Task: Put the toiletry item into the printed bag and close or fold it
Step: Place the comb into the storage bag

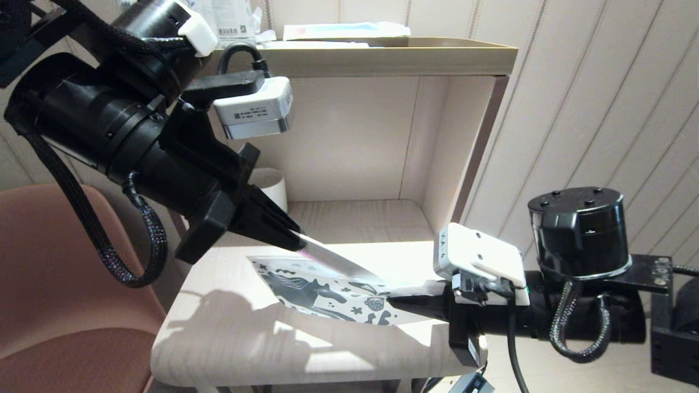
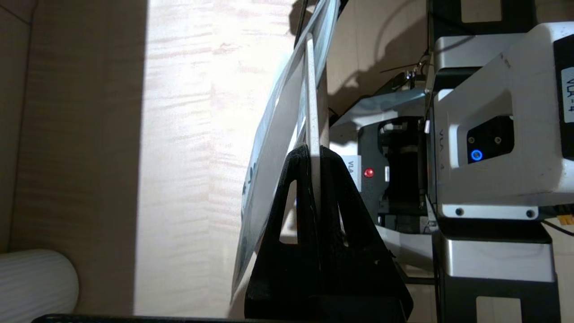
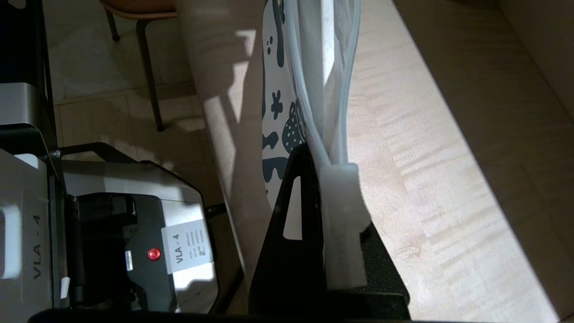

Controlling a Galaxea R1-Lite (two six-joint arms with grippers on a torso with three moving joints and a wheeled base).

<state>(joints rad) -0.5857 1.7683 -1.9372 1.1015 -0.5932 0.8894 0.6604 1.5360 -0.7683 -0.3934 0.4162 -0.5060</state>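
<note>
My left gripper (image 1: pixel 297 240) is shut on one end of the toiletry item (image 1: pixel 338 261), a slim flat off-white packet slanting down to the right. In the left wrist view the black jaws (image 2: pixel 314 150) pinch the packet (image 2: pixel 311 89) edge-on. Its far end reaches the mouth of the printed bag (image 1: pixel 317 292), which is held above the table with its dark horse print facing the front. My right gripper (image 1: pixel 394 300) is shut on the bag's right end. In the right wrist view the white slider tab (image 3: pixel 343 215) sits between its fingers, with the printed bag (image 3: pixel 274 103) running away from them.
The ribbed white mug (image 1: pixel 270 183) stands at the back left of the light wood table (image 1: pixel 235 338), inside an open shelf cubby. A brown chair (image 1: pixel 54 284) is to the left. Packs and papers lie on the shelf top (image 1: pixel 382 54).
</note>
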